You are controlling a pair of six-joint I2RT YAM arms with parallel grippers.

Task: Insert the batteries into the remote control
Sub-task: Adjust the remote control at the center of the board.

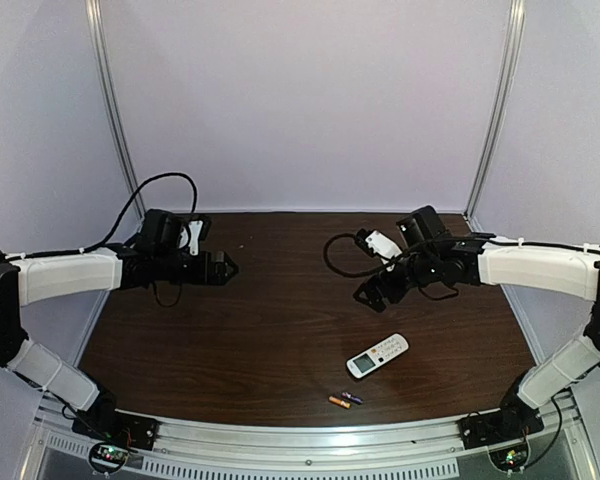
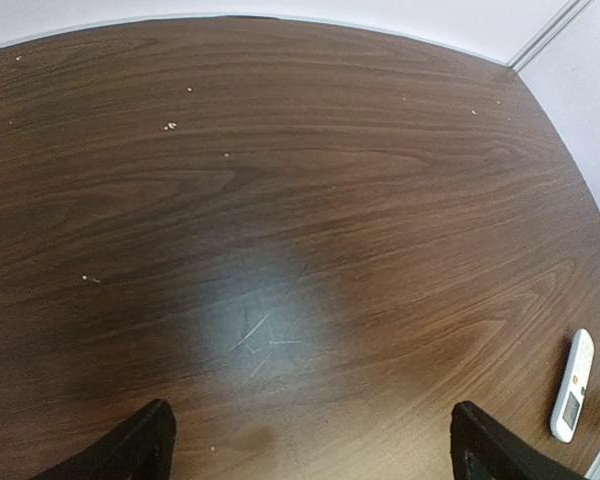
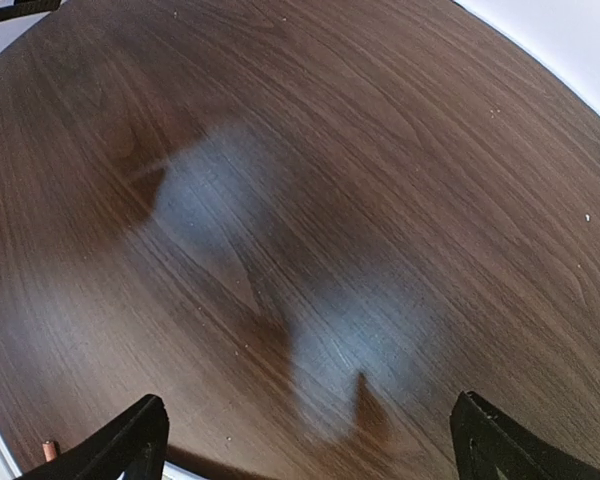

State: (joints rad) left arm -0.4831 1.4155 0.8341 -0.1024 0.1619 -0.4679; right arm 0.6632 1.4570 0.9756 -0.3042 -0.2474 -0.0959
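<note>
The white remote control [image 1: 377, 355] lies face up on the brown table, right of centre near the front edge, its grey screen toward the near end. It also shows at the right edge of the left wrist view as the remote control [image 2: 572, 385]. Just in front of it lie the two batteries side by side, the orange one [image 1: 338, 401] and the purple-blue one [image 1: 352, 398]. An orange tip of a battery [image 3: 49, 450] shows at the bottom left of the right wrist view. My left gripper [image 1: 226, 266] hangs open at the left rear. Above and behind the remote, my right gripper [image 1: 370, 297] is open and holds nothing.
The dark wooden table [image 1: 280, 330] is bounded by pale walls and metal posts at the back corners. A metal rail [image 1: 310, 440] runs along the front edge. A black cable [image 1: 332, 258] loops behind the right wrist.
</note>
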